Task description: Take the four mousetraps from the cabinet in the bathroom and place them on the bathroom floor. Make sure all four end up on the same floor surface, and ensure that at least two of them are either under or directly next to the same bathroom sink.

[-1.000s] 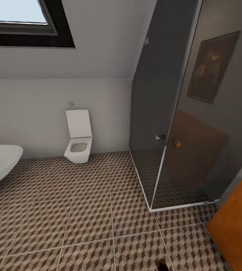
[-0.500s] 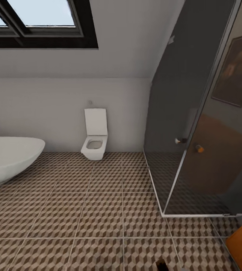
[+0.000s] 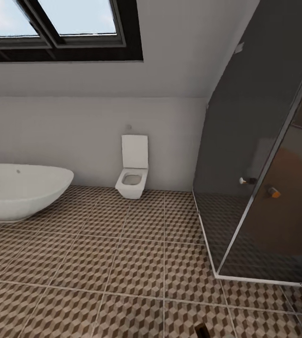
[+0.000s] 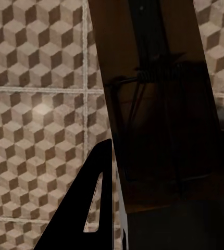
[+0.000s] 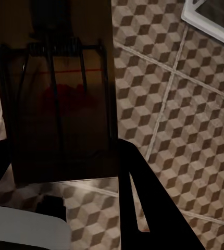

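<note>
Both grippers grasp mousetrap each: left trap point(image 4: 159, 120), right trap point(image 5: 54, 99). Carrying step; next, find sink, lower traps to floor point(image 3: 123, 263).

White bathtub point(image 3: 22, 190) and toilet point(image 3: 133, 172) on cube-patterned bathroom floor point(image 3: 123, 263)
</note>
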`<state>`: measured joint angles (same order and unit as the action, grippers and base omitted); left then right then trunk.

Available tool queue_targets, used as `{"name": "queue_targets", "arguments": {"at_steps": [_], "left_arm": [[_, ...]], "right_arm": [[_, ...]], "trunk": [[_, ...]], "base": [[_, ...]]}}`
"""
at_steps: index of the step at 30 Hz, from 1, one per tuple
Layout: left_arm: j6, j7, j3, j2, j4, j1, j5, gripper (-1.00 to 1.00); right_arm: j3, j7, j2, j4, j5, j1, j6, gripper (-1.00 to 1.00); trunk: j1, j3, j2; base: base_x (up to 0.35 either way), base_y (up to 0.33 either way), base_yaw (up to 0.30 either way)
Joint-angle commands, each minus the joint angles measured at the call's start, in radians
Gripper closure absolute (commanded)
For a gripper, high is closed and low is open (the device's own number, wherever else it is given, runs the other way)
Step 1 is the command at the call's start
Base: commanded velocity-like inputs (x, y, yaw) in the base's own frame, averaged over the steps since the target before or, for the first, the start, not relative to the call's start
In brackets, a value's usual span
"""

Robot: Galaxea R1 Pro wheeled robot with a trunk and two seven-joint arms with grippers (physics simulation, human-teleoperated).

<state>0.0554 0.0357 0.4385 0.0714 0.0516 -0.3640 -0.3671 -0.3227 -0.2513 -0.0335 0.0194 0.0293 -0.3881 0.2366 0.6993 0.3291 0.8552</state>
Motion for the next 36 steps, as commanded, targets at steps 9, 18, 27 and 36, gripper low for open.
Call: {"name": "queue_targets", "arguments": {"at_steps": [9,18,27,36], "left_arm": [[0.006,0.000,0.008,-0.001,0.004,-0.001,-0.006,1.00],[0.006,0.000,0.008,-0.001,0.004,-0.001,-0.006,1.00],[0.006,0.000,0.008,-0.001,0.004,-0.001,-0.006,1.00],[0.006,0.000,0.008,-0.001,0.004,-0.001,-0.006,1.00]], "right_arm": [[-0.004,-0.002,0.000,0.005,-0.001,0.000,-0.001,1.00],[-0.004,-0.002,0.000,0.005,0.001,0.000,-0.003,1.00],[-0.004,-0.002,0.000,0.005,0.003,0.000,-0.003,1.00],[-0.004,-0.002,0.000,0.004,0.001,0.000,-0.001,1.00]], "trunk": [[0.000,0.001,0.001],[0.000,0.001,0.001],[0.000,0.001,0.001],[0.000,0.001,0.001]], "base": [[0.236,0.178,0.003],[0.246,0.186,0.000],[0.246,0.186,0.000],[0.252,0.185,-0.003]]}}
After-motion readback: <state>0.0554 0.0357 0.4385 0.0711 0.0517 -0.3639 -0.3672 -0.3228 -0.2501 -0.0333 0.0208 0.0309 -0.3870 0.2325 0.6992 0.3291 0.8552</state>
